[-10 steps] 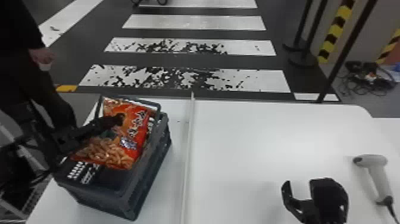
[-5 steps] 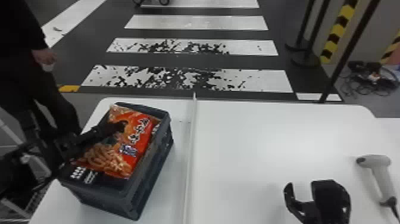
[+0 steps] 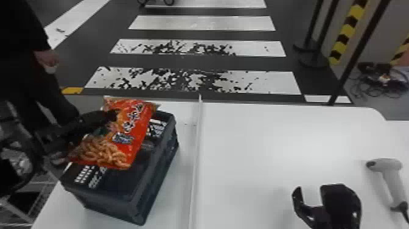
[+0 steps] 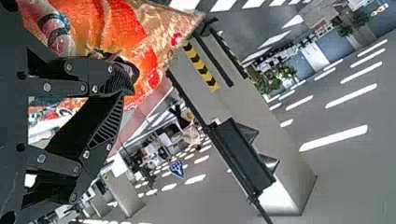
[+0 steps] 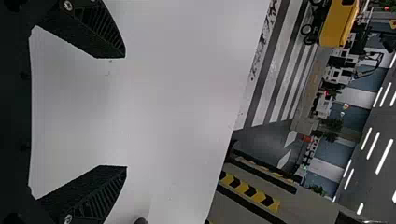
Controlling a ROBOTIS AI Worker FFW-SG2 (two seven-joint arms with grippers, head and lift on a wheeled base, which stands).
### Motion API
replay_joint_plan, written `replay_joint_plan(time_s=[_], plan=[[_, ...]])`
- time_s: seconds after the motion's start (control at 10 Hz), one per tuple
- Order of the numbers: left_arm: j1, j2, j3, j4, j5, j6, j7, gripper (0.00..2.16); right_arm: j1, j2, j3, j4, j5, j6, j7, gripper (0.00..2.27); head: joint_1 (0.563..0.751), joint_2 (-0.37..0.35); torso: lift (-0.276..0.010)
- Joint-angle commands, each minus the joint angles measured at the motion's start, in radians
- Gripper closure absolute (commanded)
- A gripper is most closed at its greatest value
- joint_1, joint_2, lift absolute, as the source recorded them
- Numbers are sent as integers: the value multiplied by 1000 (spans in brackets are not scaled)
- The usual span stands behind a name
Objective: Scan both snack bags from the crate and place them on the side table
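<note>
At the frame's left, a red-orange snack bag [image 3: 138,134] lies over the dark crate [image 3: 109,204], clamped in the left gripper [image 3: 114,115], mostly below and right of its fingertips; lower right, the right gripper's [image 3: 312,191] fingers stand apart.

White table [image 3: 258,146] with a crate and a scanner on it.
A narrow raised strip [image 3: 195,170] runs from the far edge toward the near side, dividing the pale top; the dark crate [image 3: 153,185] sits upright and slantwise to its left, just beside it, while the light grey handheld scanner [image 3: 392,179] lies well apart on the right part, its dark cable [image 3: 405,214] trailing toward the near side.
</note>
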Motion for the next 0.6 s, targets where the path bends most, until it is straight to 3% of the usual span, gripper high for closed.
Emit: replay_joint_plan(time_s=[0.0, 0.2, 0.5], plan=[[19, -3, 16, -50, 75, 18, 25, 2132, -1, 1, 2, 0, 0, 0, 0, 73, 695, 52, -98], [47, -36, -2, -111, 107, 12, 94, 2132, -1, 1, 1, -2, 0, 0, 0, 73, 695, 48, -98], [47, -141, -105, -163, 124, -34, 183, 2132, 3, 1, -3, -8, -2, -3, -2, 76, 695, -6, -98]])
